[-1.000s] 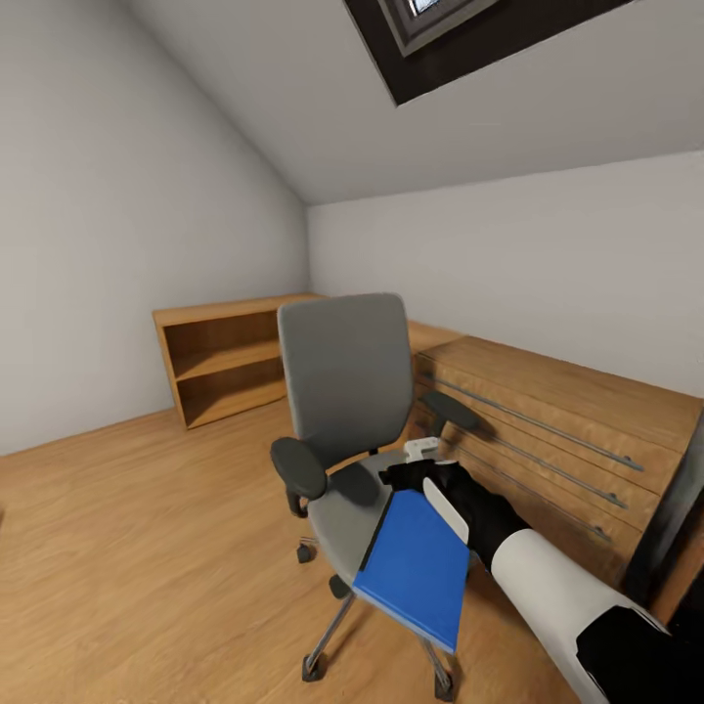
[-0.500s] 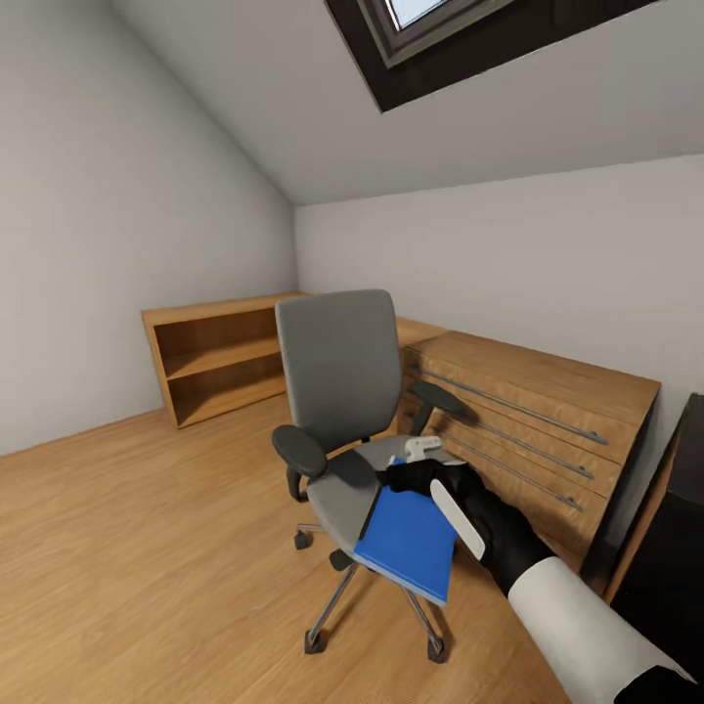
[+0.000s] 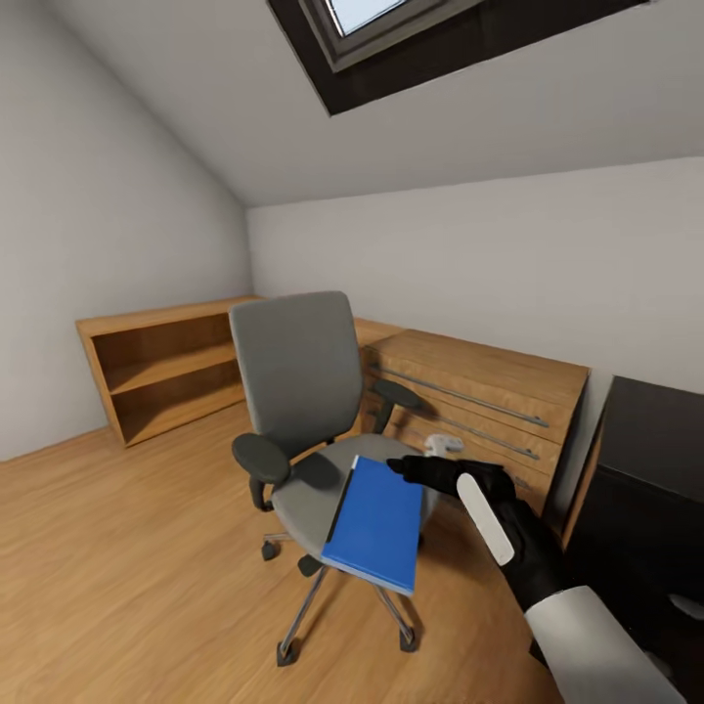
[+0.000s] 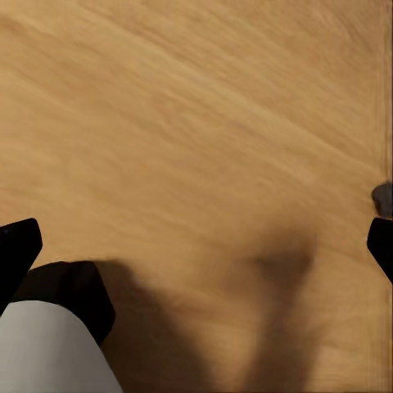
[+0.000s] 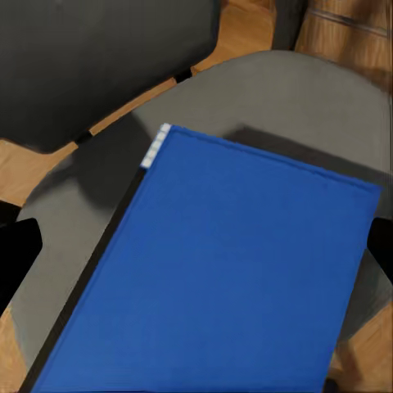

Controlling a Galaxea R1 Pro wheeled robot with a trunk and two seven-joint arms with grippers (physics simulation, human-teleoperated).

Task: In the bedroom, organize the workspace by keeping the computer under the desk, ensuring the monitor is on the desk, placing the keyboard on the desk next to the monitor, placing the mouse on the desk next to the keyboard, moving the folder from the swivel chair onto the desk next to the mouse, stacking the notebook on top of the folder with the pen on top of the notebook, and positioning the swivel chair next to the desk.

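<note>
Here the folder (image 3: 374, 523) lies flat on the seat of the swivel chair (image 3: 293, 391), at lower centre of the head view. Its long axis runs from the chair's back out toward the seat's front edge, and the near end overhangs that edge. It is bright blue, rectangular, with a dark strip down one long side and a small pale tab at a far corner.

The chair stands on a wood floor (image 3: 117, 548) in the bedroom, under a sloped ceiling with a skylight (image 3: 362, 15) at the top of the frame. A low open shelf unit (image 3: 161, 367) sits at left, a wooden dresser (image 3: 479, 401) behind the chair.

The right gripper (image 3: 416, 467) hovers just beside the folder's far right corner, jaws spread apart and empty. In the left wrist view the left gripper (image 4: 196, 246) hangs over bare floor, jaws also wide apart.
</note>
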